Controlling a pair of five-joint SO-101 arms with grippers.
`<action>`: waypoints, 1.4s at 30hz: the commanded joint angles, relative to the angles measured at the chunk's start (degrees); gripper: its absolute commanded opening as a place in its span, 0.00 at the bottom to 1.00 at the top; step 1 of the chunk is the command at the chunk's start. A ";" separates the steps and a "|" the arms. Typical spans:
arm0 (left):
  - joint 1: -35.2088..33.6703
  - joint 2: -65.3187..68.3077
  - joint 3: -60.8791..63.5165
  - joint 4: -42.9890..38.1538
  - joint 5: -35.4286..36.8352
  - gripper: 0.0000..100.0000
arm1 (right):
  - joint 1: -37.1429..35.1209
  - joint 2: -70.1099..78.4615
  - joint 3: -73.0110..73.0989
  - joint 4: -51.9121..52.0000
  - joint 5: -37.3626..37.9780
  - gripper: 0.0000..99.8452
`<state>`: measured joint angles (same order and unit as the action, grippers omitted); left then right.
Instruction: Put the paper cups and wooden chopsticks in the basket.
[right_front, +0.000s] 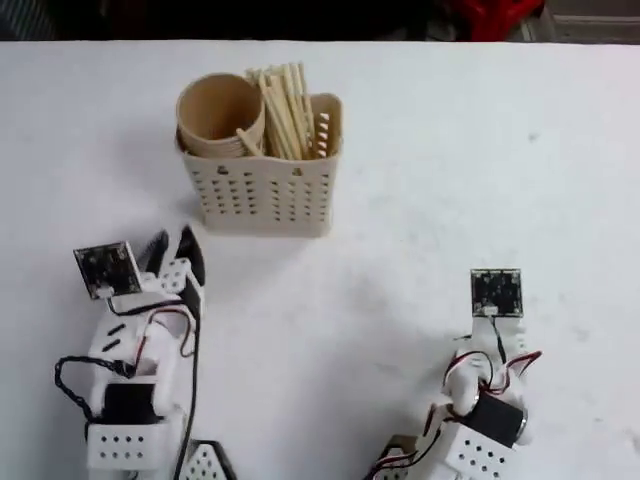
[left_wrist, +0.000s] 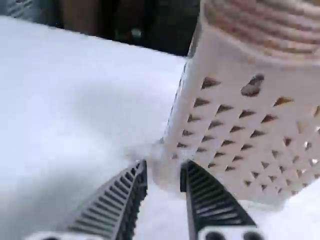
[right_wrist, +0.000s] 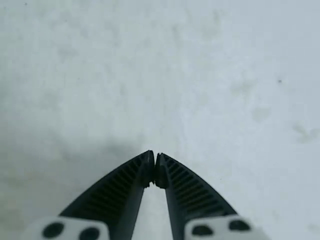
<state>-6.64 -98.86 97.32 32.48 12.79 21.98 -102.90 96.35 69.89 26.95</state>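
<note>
The filled basket (right_front: 265, 195) stands just beyond my released left end effector (left_wrist: 162, 170). My right end effector (right_wrist: 154, 160), farther off, is clenched.

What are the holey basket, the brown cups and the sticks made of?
The basket looks like cream plastic, matte, moulded with even rows of holes. The paper cups seem thin tan card: ridged stacked rims show. The chopsticks are probably bare pale wood, dull and straight.

One basket (right_front: 265, 195) is holding one stack of paper cups (right_front: 220, 115) and one bundle of wooden chopsticks (right_front: 285, 110). One arm is standing by: the right arm (right_front: 490, 405).
</note>
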 joint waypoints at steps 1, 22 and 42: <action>-0.84 1.36 0.00 9.32 0.44 0.13 | -1.19 -0.31 0.53 3.21 0.44 0.02; 2.86 1.45 0.00 20.66 0.44 0.13 | -1.10 -0.22 0.53 3.03 0.53 0.02; 2.68 1.45 0.00 20.66 0.44 0.13 | -1.10 -0.22 0.53 3.03 0.53 0.02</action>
<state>-4.53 -97.54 97.32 52.88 12.79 21.54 -102.90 96.35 72.70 26.95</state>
